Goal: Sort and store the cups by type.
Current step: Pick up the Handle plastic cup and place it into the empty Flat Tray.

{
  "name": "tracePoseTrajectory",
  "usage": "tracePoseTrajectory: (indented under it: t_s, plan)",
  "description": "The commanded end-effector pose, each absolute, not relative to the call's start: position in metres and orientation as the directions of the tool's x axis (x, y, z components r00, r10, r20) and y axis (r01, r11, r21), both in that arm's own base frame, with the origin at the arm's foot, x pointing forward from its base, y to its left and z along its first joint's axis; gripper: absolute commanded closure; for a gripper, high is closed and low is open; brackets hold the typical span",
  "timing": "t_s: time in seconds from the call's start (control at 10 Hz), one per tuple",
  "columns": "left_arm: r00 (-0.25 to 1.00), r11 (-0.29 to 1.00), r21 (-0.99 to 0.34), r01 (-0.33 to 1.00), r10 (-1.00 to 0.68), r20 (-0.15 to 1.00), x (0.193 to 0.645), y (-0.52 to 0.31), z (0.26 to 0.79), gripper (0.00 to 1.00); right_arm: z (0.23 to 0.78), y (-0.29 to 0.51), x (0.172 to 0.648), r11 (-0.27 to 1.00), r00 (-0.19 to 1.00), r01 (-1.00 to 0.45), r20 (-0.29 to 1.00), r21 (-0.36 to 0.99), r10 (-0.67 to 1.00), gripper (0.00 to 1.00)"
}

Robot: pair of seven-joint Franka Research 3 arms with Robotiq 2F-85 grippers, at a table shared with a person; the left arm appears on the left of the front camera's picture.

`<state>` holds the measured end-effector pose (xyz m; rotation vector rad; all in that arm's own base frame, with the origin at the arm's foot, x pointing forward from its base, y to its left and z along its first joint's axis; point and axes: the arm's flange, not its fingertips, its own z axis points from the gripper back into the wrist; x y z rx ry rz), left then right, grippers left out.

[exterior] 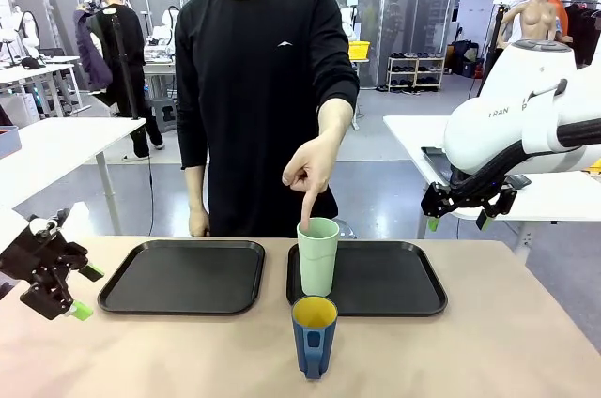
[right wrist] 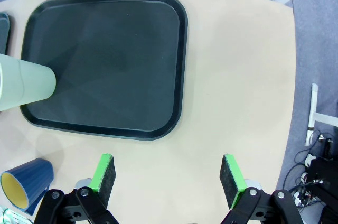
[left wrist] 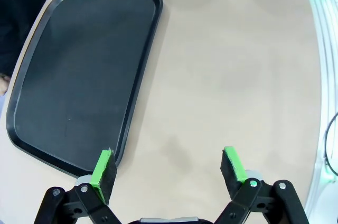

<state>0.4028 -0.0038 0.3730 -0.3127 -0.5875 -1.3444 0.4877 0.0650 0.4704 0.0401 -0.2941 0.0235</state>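
A tall pale mint-green tumbler (exterior: 318, 255) stands upright on the near left part of the right black tray (exterior: 394, 281); the person's forefinger (exterior: 306, 201) points down at its rim. Just in front of that tray, on the table, stands the dark-blue mug (exterior: 314, 334) with a yellow inside and its handle toward me. In the right wrist view the tumbler (right wrist: 24, 87) and the mug (right wrist: 24, 186) lie at the left edge. My left gripper (exterior: 83, 291) hovers open at the table's left edge. My right gripper (exterior: 457, 221) hangs open, high above the right side.
A second black tray (exterior: 183, 276) lies left of centre, bare; its corner sits by my left fingers (left wrist: 103, 169). The person stands at the far edge, between the trays. Bare tabletop stretches right of the right tray (right wrist: 105, 60) and along the near edge.
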Motion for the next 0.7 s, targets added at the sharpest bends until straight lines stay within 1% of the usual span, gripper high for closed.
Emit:
tracePoseTrajectory:
  t_s: [0.0,0.1,0.2,0.3,0.5,0.6]
  plan:
    - [0.114,0.221,0.129,0.967,-0.824,0.556,0.403,-0.004,0.373,0.00,0.466,0.056,0.476,0.977,0.929,-0.209,0.316,0.025,0.191,0.00]
    - [0.114,0.221,0.129,0.967,-0.824,0.556,0.403,-0.004,0.373,0.00,0.463,0.044,0.465,0.956,0.912,-0.293,0.291,-0.028,0.288,0.00]
    - [0.114,0.221,0.129,0.967,-0.824,0.556,0.403,-0.004,0.373,0.00,0.458,0.036,0.455,0.891,0.848,-0.449,0.280,-0.075,0.451,0.00]
    - [0.114,0.221,0.129,0.967,-0.824,0.556,0.403,-0.004,0.373,0.00,0.450,0.031,0.447,0.801,0.767,-0.586,0.236,-0.117,0.596,0.00]
    - [0.114,0.221,0.129,0.967,-0.824,0.556,0.403,-0.004,0.373,0.00,0.441,0.020,0.435,0.632,0.605,-0.725,0.186,-0.273,0.774,0.00]
    - [0.114,0.221,0.129,0.967,-0.824,0.556,0.403,-0.004,0.373,0.00,0.437,0.017,0.431,0.519,0.508,-0.792,0.124,-0.322,0.852,0.00]
